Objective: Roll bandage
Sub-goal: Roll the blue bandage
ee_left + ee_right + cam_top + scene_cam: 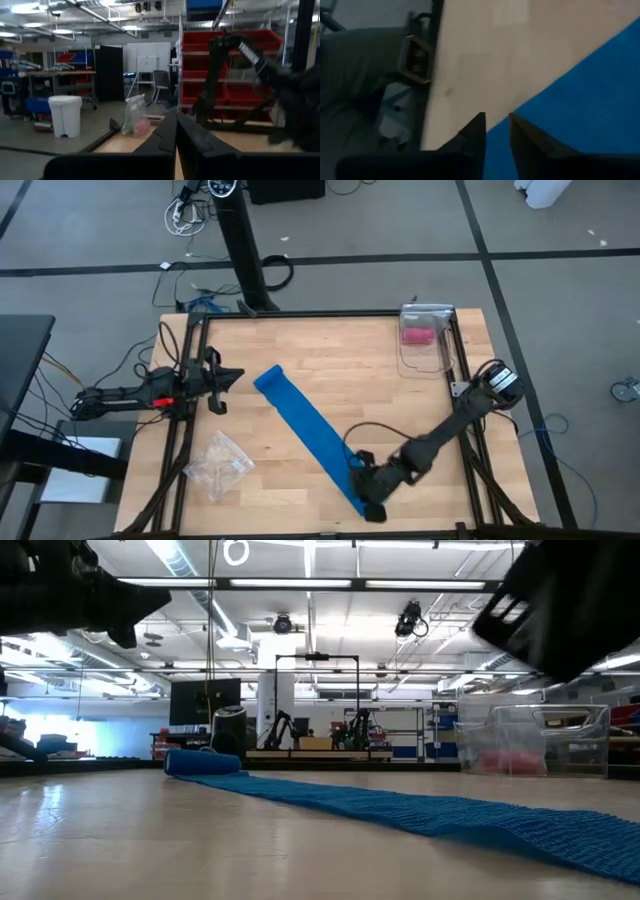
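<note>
The bright blue bandage [310,435] lies flat on the wooden table, running diagonally from the far left to the near right. In the low view its far end [200,762] looks curled up into a small roll. My right gripper [370,505] slants down over the bandage's near end. In the right wrist view its fingers [496,120] stand a little apart over the edge of the blue strip [580,95]. My left gripper [232,377] waits shut at the table's left edge, clear of the bandage, with its fingers together [176,130]. My right gripper comes at the bandage's near end [520,112] slanting down from the table's right side. One fingertip [475,125] is over bare wood and the other is over the blue strip. They do not touch the strip.
A clear plastic container [427,345] holding a pink roll [417,334] stands at the far right corner. A crumpled clear plastic bag [218,465] lies near the left front. Bare wood lies between the bandage and the container.
</note>
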You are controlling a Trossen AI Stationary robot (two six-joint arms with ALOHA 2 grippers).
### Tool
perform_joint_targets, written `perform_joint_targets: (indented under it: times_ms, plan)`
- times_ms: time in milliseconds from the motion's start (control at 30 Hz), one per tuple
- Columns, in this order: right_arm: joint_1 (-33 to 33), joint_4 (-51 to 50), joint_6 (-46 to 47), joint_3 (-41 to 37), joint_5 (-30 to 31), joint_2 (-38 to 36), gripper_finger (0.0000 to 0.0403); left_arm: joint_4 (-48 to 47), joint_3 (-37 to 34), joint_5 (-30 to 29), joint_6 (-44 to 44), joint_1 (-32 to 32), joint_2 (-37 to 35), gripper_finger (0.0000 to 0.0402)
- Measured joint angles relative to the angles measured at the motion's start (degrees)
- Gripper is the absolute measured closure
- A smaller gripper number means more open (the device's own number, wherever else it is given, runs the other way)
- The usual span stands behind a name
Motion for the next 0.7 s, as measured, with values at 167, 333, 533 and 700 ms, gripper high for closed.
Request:
perform_joint_targets:
  times_ms: [167, 333, 533, 700]
  plan:
    - [-7.1, 14.5, -9.2, -7.7, -6.7, -0.2, 0.0375, 2.6, 0.0, 0.0, -5.8, 0.0, 0.0, 0.0385]
    - [-13.4, 23.0, -16.8, -13.0, -10.1, -0.2, 0.0399, 8.0, 0.0, -1.9, -0.8, 0.0, 0.0, 0.0385]
    - [-18.6, 25.9, -22.4, -14.6, -11.8, -0.3, 0.0400, 4.0, 0.0, -0.8, -1.9, -0.1, 0.6, 0.0383]
    - [-22.0, 25.9, -23.0, -13.2, -16.6, -0.2, 0.0400, -1.2, 0.0, -0.2, -3.2, -0.6, 4.5, 0.0368]
